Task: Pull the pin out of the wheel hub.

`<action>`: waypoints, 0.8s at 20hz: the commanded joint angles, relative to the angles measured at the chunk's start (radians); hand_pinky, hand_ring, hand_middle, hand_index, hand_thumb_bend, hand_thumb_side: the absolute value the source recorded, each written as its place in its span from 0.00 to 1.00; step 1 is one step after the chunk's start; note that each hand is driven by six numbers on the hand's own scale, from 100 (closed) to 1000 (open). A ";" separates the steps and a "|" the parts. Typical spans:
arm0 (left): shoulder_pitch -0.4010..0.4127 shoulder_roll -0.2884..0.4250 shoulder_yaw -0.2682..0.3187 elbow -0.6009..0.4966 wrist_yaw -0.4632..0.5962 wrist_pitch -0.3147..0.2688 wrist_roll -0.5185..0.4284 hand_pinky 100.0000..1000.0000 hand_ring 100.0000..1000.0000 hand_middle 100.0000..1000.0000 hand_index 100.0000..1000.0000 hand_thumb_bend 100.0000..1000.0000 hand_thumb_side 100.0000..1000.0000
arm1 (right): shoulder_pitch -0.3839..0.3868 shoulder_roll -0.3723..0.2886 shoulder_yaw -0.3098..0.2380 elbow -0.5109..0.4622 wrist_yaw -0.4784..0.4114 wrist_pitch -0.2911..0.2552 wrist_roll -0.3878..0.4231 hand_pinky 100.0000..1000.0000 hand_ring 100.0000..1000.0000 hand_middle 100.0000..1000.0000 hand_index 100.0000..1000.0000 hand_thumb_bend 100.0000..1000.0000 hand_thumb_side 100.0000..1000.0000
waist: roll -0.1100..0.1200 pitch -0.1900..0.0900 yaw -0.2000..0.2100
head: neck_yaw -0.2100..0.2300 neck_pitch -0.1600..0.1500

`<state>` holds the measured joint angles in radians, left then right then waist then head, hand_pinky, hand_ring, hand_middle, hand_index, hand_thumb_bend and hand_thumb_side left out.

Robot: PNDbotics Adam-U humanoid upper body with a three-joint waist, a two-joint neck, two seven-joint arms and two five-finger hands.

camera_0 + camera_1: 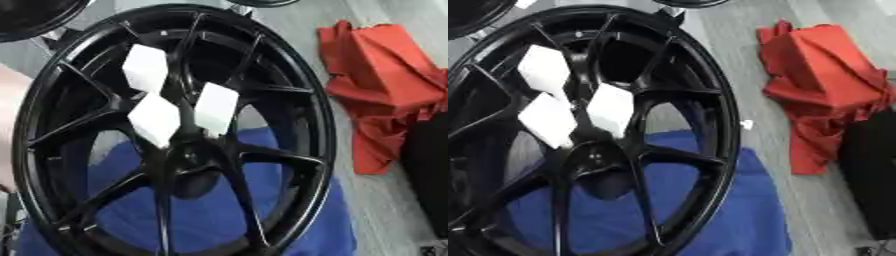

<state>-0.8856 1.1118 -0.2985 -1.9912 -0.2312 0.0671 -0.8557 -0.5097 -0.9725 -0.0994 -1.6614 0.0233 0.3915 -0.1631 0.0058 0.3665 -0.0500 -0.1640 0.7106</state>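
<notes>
Neither hand shows in either view, so whether the fingers are apart or together cannot be told; nothing of the robot reaches the wheel (308, 100). It is a black, many-spoked wheel that fills the left and middle of the view, tilted, its hub (185, 165) below the middle of the picture. Three white pieces sit in front of the spokes just above the hub: one high (145, 67), one lower left (156, 119), one to the right (215, 109); which of them is the pin I cannot tell. A blue cloth (745, 210) lies under the wheel; a crumpled red cloth (385, 85) lies on the grey surface (385, 210) to the right, apart from the rim; a dark object (872, 175) stands at the right edge.
</notes>
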 commanded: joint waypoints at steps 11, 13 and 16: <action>-0.229 -0.162 -0.153 0.136 -0.063 0.010 -0.051 0.84 0.79 0.75 0.83 0.10 0.59 | -0.029 -0.022 -0.004 -0.002 0.007 -0.007 0.007 0.61 0.46 0.48 0.58 0.00 0.24 | -0.013 -0.036 -0.004 | 0.015 -0.004; -0.255 -0.190 -0.169 0.170 -0.076 0.010 -0.051 0.85 0.79 0.75 0.84 0.12 0.57 | -0.030 -0.019 -0.003 -0.002 0.007 -0.007 0.008 0.61 0.46 0.48 0.58 0.00 0.24 | -0.015 -0.037 -0.004 | 0.019 -0.004; -0.288 -0.229 -0.185 0.217 -0.096 0.009 -0.051 0.86 0.80 0.77 0.87 0.15 0.54 | -0.031 -0.016 -0.002 -0.002 0.008 -0.008 0.009 0.61 0.46 0.48 0.58 0.00 0.24 | -0.018 -0.038 -0.005 | 0.023 -0.006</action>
<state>-1.1516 0.8819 -0.4835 -1.7870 -0.3166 0.0783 -0.9048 -0.5276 -0.9628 -0.0918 -1.6605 0.0239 0.3851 -0.1557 -0.0090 0.3588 -0.0535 -0.1434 0.7105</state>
